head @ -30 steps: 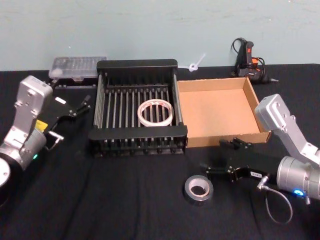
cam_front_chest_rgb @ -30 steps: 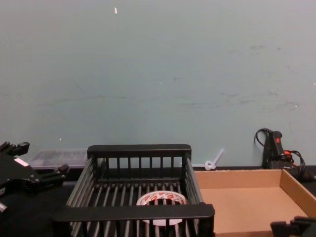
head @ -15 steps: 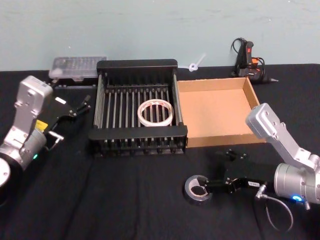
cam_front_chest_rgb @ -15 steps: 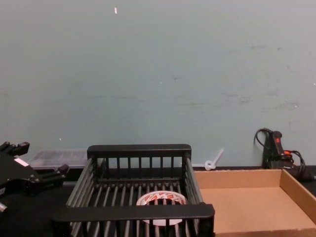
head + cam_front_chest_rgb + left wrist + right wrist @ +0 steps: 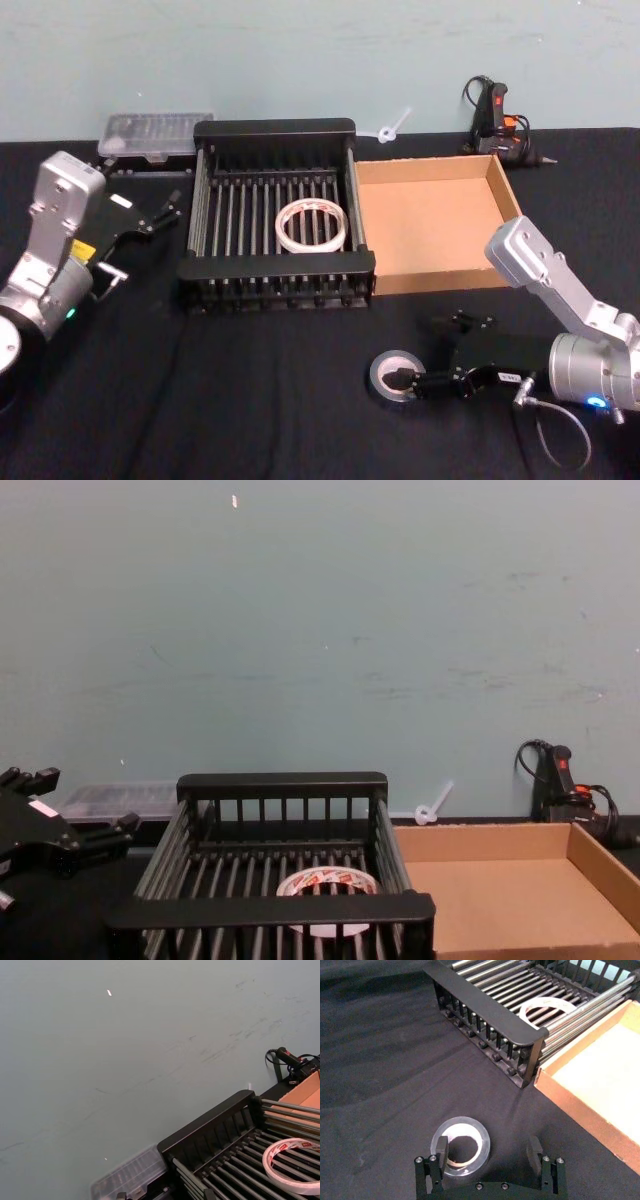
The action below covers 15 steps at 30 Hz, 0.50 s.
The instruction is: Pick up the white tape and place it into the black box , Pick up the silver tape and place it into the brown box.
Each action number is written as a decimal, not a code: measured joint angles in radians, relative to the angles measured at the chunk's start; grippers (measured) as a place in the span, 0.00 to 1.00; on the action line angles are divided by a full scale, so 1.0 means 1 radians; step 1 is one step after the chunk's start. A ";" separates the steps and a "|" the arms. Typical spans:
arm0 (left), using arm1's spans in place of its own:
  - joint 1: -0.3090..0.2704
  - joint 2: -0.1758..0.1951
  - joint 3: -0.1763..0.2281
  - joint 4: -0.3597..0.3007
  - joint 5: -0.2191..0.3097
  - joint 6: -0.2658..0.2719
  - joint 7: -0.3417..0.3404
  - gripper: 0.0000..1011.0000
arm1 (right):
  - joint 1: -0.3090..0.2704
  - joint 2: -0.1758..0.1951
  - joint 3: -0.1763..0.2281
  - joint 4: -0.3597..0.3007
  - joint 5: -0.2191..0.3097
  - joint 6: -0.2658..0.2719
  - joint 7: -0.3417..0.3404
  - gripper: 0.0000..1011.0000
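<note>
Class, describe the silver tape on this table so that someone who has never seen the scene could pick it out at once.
Start at the black box in the middle of the dark table, with the brown box beside it. In front of where the two meet, the silver tape lies flat on the cloth, with the right gripper open at it, one finger in its hole. Unlike the white tape inside the black box, it is grey, thicker, smaller and unprinted.

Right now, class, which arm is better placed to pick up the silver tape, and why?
The right. Its gripper sits open at the silver tape, one jaw in the roll's hole. The left gripper is parked to the left of the black box.
</note>
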 joint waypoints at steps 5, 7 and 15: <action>0.000 0.000 0.000 0.000 0.000 0.000 0.000 0.99 | 0.005 0.004 -0.009 0.005 0.001 0.005 0.003 0.99; 0.000 0.000 0.000 0.000 0.000 0.000 0.000 0.99 | 0.008 0.005 -0.014 0.008 0.001 0.007 0.005 0.99; 0.000 0.000 0.000 0.000 0.000 0.000 0.000 0.99 | 0.019 0.002 -0.026 0.024 0.001 0.010 0.008 0.99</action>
